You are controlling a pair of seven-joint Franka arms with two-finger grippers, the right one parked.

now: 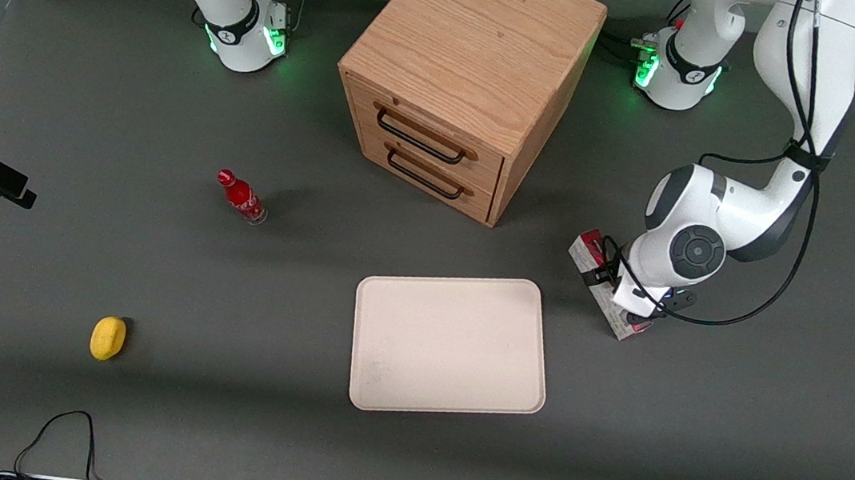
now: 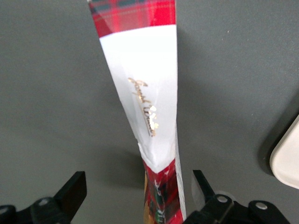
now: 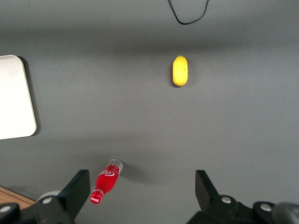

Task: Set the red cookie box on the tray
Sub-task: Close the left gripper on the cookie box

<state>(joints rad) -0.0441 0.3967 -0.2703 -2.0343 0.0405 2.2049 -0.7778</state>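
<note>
Claw (image 2: pixel 135 196) hangs low over the red cookie box (image 2: pixel 147 107), its two fingers (image 2: pixel 70 191) spread wide on either side of the carton and touching neither face, so nothing is gripped yet. In the front view the claw (image 1: pixel 634 300) sits over the box (image 1: pixel 594 263), which lies on the dark surface (image 1: pixel 735 436) just beside the tray (image 1: pixel 450 345), off the tray's 2 o'clock corner and toward the working arm's end. The tray carries nothing. By my reading the step in hand is the grasp itself: the fingers straddle the box but have not pinched it. Next move calls for squeezing across the narrow width, lifting clear of the surface, then carrying toward 8 o'clock over the low rim and setting the box down flat inside.
</note>
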